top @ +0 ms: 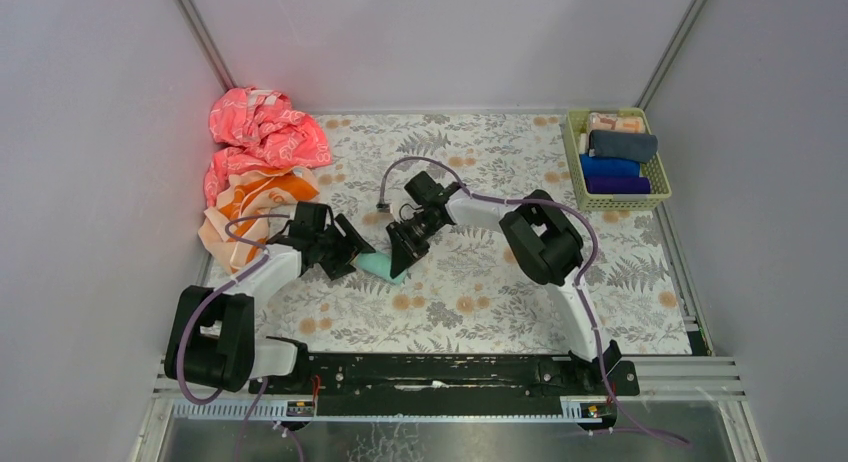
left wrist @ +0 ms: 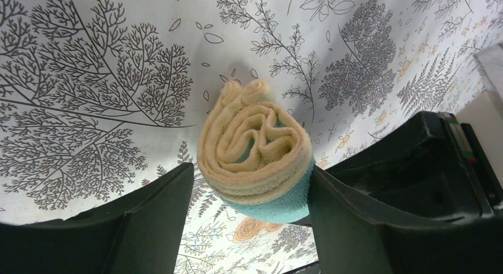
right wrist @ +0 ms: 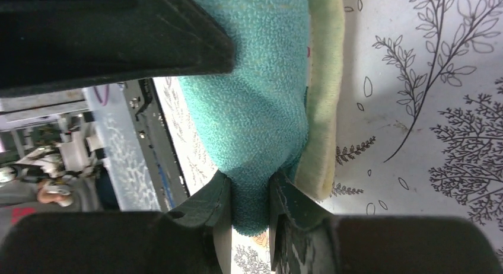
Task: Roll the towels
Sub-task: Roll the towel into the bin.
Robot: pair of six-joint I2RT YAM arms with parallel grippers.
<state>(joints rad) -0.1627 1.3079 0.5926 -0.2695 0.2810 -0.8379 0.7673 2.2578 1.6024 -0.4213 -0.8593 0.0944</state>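
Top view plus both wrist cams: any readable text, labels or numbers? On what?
No text can be read in any view.
orange towel: white marks, too small to read.
pink cloth: white pattern, no letters to make out.
teal towel: no readable print or label.
tablecloth: leaves and flowers only.

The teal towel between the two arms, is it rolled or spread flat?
Rolled. The left wrist view shows the teal towel end-on, its layers coiled in a spiral, cream inside.
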